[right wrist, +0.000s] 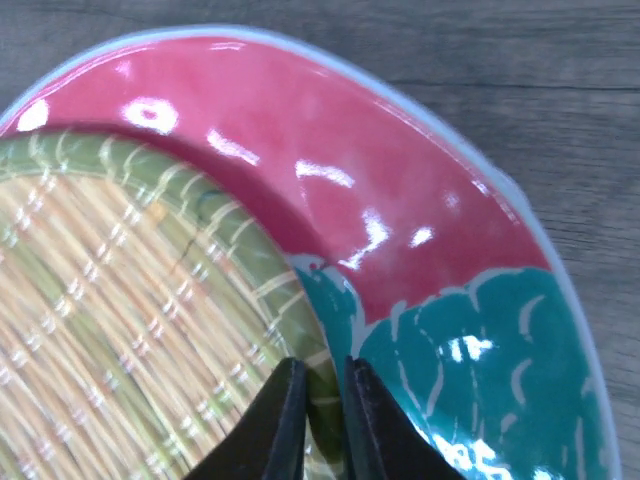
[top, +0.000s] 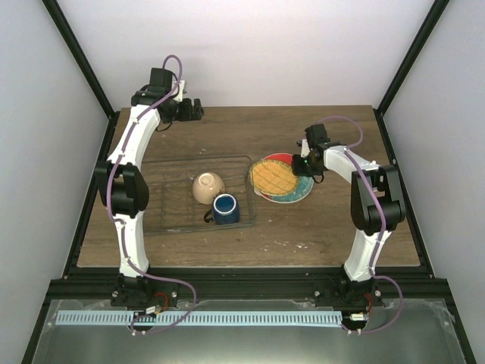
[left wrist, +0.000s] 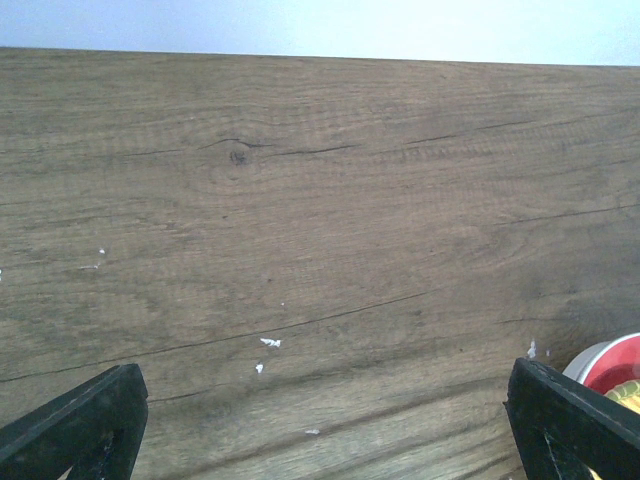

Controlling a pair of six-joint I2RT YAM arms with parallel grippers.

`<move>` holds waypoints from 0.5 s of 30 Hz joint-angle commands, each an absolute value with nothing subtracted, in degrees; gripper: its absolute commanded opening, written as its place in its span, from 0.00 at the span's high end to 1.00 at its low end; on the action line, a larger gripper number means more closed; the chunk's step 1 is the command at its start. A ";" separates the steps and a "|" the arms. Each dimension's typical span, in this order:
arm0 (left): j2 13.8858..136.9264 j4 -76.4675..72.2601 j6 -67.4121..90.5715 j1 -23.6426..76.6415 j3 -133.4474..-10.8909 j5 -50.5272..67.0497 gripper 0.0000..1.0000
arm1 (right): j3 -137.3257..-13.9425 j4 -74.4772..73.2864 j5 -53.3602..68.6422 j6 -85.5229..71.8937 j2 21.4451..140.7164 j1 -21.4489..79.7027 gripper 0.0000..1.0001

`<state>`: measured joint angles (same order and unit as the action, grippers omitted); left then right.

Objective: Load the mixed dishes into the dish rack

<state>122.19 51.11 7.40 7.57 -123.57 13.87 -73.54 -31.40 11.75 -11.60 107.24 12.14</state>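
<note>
Clamping the yellow-orange plate (right wrist: 120, 320) at its rim, your right claw (right wrist: 320, 420) could drag the red plate (right wrist: 330, 170); left claw (left wrist: 320, 405) apart.

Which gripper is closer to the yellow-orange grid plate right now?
Right. The right gripper pinches the yellow-orange grid plate at its rim, atop the red plate. The left gripper hangs open near the table's far edge, well away.

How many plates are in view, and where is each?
2, stacked right of the dish rack: yellow-orange grid plate on top, red plate beneath it. More could hide underneath.
</note>
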 commanded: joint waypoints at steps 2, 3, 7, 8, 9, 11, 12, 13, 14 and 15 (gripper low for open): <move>121.82 50.27 7.53 7.26 -124.35 14.58 0.00 | -74.26 -34.69 11.64 -9.96 108.47 12.79 0.98; 121.82 50.37 7.44 7.28 -124.43 14.57 0.00 | -74.84 -35.35 10.89 -9.55 108.43 12.79 0.99; 121.73 50.88 7.30 7.21 -124.71 14.16 0.00 | -79.25 -38.53 8.55 -8.09 108.15 12.62 0.99; 121.60 50.96 7.27 7.16 -124.65 14.03 0.00 | -80.75 -39.19 8.14 -7.73 108.10 12.62 0.99; 121.51 51.05 7.29 7.19 -124.59 13.92 0.00 | -81.96 -39.91 7.46 -7.35 108.06 12.63 0.99; 121.31 51.19 7.21 7.21 -124.46 13.68 0.00 | -83.92 -41.36 5.45 -6.49 108.17 12.37 0.99; 121.24 51.23 7.20 7.21 -124.33 13.44 0.00 | -84.77 -42.19 4.37 -6.05 108.19 12.17 0.99; 121.13 51.24 7.21 7.21 -124.22 13.26 0.00 | -85.47 -42.96 3.44 -5.65 108.15 11.86 0.99; 120.98 51.24 7.14 7.20 -124.15 13.07 0.00 | -86.09 -43.59 2.48 -5.20 108.12 11.45 0.99; 120.83 51.24 7.11 7.21 -124.00 12.70 0.00 | -86.64 -44.15 1.56 -4.86 107.96 10.89 0.99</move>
